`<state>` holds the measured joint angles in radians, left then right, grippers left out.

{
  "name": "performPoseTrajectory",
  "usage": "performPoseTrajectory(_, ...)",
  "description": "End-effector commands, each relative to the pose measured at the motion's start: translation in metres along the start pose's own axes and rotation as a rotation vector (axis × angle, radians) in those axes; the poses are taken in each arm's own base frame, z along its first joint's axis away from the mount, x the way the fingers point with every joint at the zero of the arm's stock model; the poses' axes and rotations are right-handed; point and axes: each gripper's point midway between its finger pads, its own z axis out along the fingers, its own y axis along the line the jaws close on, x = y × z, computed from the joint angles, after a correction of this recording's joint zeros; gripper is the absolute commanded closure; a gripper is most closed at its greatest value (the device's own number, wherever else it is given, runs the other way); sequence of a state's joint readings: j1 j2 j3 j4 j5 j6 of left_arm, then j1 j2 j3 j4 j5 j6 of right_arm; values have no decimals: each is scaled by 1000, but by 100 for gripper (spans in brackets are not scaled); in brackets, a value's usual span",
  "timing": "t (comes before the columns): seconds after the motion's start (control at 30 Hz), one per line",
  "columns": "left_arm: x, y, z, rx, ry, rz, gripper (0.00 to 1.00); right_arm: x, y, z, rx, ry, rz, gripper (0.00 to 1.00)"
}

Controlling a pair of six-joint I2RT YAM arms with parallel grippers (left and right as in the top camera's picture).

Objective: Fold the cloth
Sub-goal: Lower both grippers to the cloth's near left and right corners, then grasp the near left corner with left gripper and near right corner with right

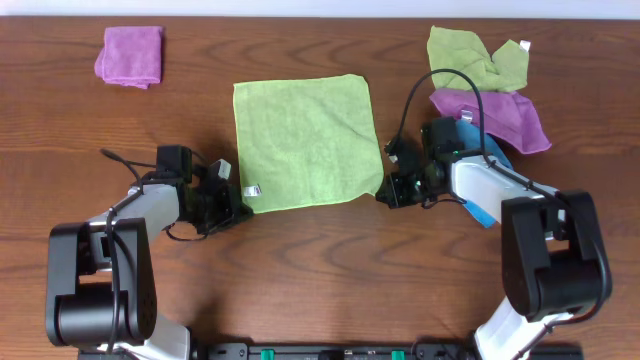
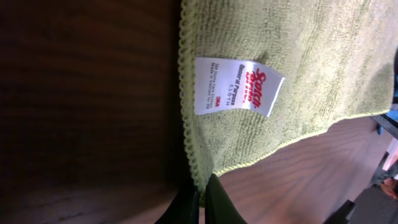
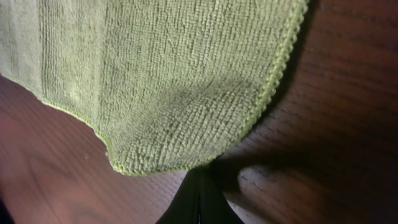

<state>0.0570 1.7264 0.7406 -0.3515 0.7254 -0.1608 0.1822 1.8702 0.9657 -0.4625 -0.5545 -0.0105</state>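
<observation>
Looking down from overhead: lime-green square microfibre cloth (image 1: 305, 142) lies flat mid-table, slightly skewed, sides about equal, with bare brown wooden table (image 1: 330, 280) on its near side, a folded purple cloth (image 1: 131, 55) well apart at far left and a crumpled green, purple and blue cloth pile (image 1: 490, 100) just beside its right edge. Left wrist: left gripper (image 2: 202, 190) is clenched on the hem below the white label (image 2: 236, 87). Right wrist: right gripper (image 3: 199, 190) has its fingers pressed together at the near-right corner, hold on fabric unclear.

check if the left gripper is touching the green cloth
Touching. The left wrist view shows the corner hem of the green cloth running straight into the closed fingertips of the left gripper, with no gap between them.
</observation>
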Motion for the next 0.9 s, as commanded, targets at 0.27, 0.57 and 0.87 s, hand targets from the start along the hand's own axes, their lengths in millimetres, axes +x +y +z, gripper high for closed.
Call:
performPoseTrajectory(0.27,-9,-11,-1,56,-20,-2,94,-2,1,-9,48,27,28,98)
performPoseTrajectory(0.57,-31,-48,-28,143,-105,72,94,-29,23,-45,47,-89,-39,98)
performPoseTrajectory(0.87,-65,-72,-61,133,-300,168,94,-54,44,-66,34,-213,-77,98)
